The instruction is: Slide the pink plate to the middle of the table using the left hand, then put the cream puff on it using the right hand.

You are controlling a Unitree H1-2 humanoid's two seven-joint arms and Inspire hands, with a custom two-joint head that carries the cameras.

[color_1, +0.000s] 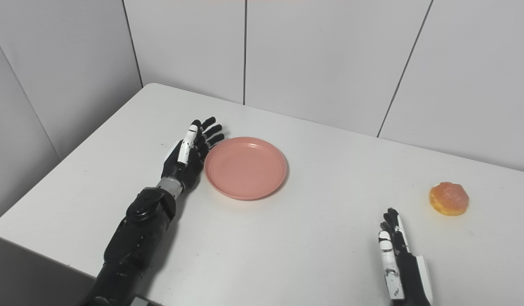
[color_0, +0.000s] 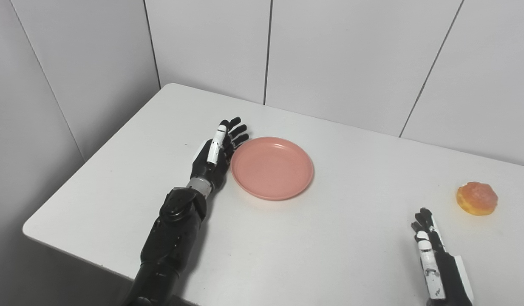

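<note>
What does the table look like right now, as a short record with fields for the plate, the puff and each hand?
plate: pink plate, empty, flat on the white table, left of centre
puff: cream puff on the table, far right, apart from the plate
left hand: left hand open, fingers straight, edge-on against the plate's left rim
right hand: right hand open, holding nothing, near the front edge, short of the puff

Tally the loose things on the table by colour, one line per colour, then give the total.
Pink: 1, the pink plate
Orange: 1, the cream puff
Total: 2
</note>
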